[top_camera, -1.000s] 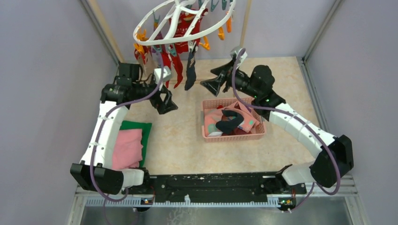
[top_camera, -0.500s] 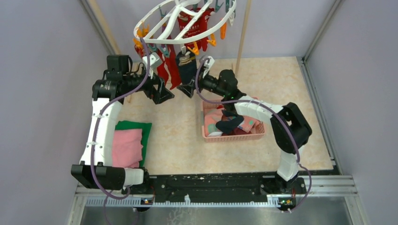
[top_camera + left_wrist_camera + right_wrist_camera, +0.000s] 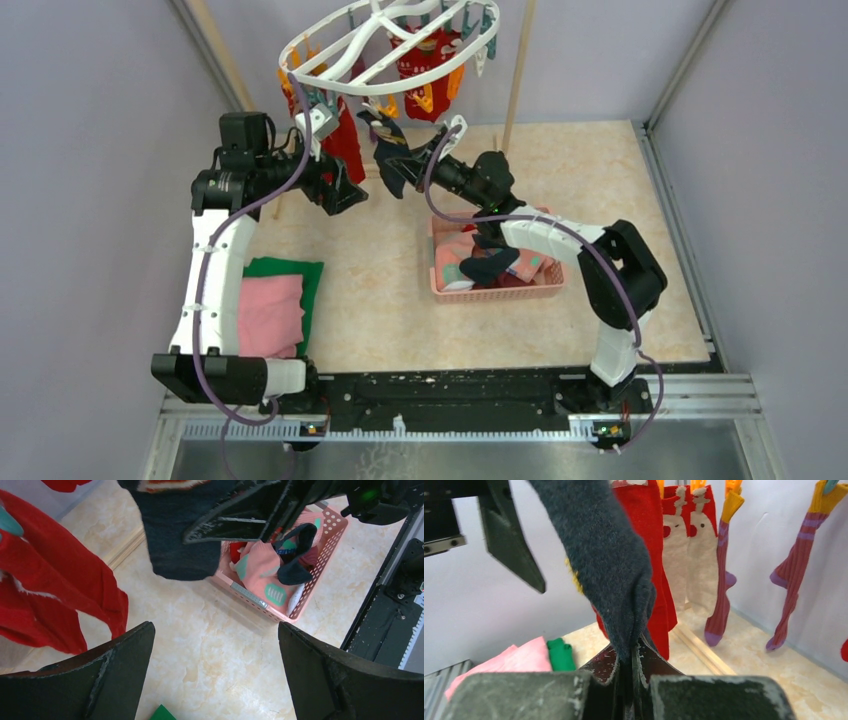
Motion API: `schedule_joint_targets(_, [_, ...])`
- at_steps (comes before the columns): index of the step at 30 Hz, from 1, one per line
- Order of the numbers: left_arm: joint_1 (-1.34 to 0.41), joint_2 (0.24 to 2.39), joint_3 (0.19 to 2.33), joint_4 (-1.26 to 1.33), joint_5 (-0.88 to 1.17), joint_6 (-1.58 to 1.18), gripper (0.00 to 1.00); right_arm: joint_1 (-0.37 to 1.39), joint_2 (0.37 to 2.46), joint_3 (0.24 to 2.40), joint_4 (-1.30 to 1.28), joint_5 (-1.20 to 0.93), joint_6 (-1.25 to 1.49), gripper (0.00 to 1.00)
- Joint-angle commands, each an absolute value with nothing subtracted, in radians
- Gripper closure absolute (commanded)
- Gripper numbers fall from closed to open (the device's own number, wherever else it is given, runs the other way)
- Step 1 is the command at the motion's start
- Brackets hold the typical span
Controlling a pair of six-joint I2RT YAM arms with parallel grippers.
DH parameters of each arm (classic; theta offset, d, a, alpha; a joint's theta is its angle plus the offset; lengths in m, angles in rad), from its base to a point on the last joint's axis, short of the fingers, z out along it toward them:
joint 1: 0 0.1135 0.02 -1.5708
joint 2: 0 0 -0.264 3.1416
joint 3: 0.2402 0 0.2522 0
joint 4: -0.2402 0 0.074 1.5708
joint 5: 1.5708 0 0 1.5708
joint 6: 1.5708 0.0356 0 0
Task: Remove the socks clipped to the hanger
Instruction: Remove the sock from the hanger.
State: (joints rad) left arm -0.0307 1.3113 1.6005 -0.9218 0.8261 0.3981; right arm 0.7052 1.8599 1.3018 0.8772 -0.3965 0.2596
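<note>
Pinching hard on the toe end of the dark navy sock, the right gripper has its jaws pressed together with the fabric bunched between them. That low grip looks chosen so a downward tug can pull the cuff out of its clip rather than fighting the clip itself. The sock's upper end runs up out of the wrist view, so whether it is clipped there cannot be told; from above it seems to reach the hanger. The hanger is the white oval ring hung at the back of the table, and it tilts. Just beside the dark sock hang red socks, then a reindeer-patterned pair and purple-striped socks, each held by an orange or teal clip. The left gripper hovers close by with its jaws spread wide and nothing between them, near a red sock, probably lined up for its own pick. Below the right arm sits the pink basket, already holding several socks, which makes it the likely drop spot.
</note>
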Motion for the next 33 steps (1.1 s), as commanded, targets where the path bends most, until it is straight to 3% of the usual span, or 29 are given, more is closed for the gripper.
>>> schedule_joint_targets(1, [-0.026, 1.259, 1.575, -0.787, 0.896, 0.322, 0.02, 0.708, 1.726, 1.238, 0.948, -0.479, 0.325, 1.0])
schedule_joint_targets(7, [-0.025, 1.276, 1.599, -0.68, 0.992, 0.173, 0.07, 0.703, 1.703, 1.213, 0.984, -0.679, 0.522, 1.0])
schedule_joint_targets(13, [-0.026, 1.311, 1.648, -0.624, 1.0, 0.093, 0.09, 0.671, 1.649, 1.122, 1.124, -0.704, 0.727, 1.0])
schedule_joint_targets(20, [-0.026, 1.304, 1.588, -0.528, 1.103, -0.031, 0.14, 0.661, 1.524, 1.031, 1.002, -0.75, 0.691, 1.0])
schedule_joint_targets(33, [-0.095, 1.293, 1.488, -0.431, 1.239, -0.205, 0.16, 0.667, 1.58, 1.133, 1.128, -0.871, 0.912, 0.95])
